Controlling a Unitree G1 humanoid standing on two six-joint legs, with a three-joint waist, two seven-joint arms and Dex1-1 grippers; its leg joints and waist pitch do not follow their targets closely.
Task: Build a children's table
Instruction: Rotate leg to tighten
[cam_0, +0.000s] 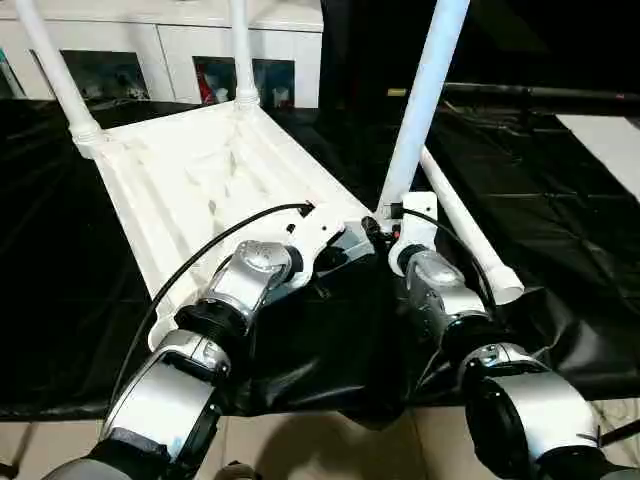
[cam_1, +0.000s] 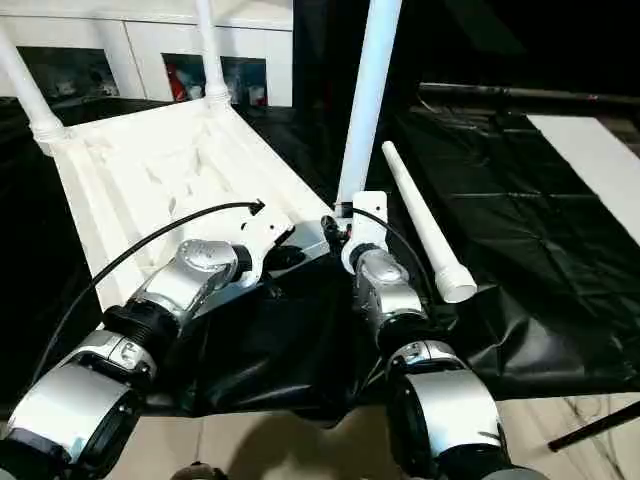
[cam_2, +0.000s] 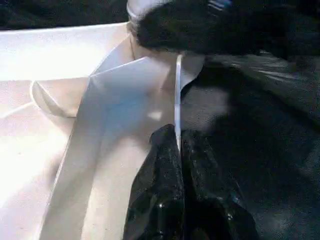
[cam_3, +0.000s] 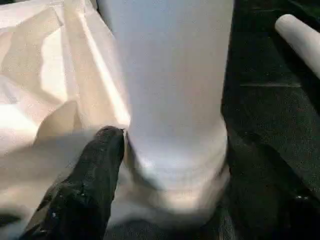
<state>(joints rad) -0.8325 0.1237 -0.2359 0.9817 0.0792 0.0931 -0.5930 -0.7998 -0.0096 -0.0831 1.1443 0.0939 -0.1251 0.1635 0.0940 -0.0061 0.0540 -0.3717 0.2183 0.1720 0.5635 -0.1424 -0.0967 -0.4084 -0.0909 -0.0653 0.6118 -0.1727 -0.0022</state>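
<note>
**Third leg going into near-right socket**

The upturned tabletop (cam_0: 200, 180) is lying on black sheeting (cam_1: 560, 250), the leg in hand (cam_0: 425, 100) rising upright from its near-right corner socket. The right gripper (cam_3: 150, 165) is clasping that leg's base; the left gripper (cam_2: 181, 150), fingers pressed together, is pinching the tabletop's near rim beside it. Count: three legs standing, one loose leg (cam_1: 425, 230) lying just right, pointing near-far.

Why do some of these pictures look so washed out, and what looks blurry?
Left wrist view: the tabletop glares nearly white, and the dark shape along the upper edge is blurred. Right wrist view: the upright leg stands so near that its base is soft. Left eye view: light glints off the black sheet.
</note>
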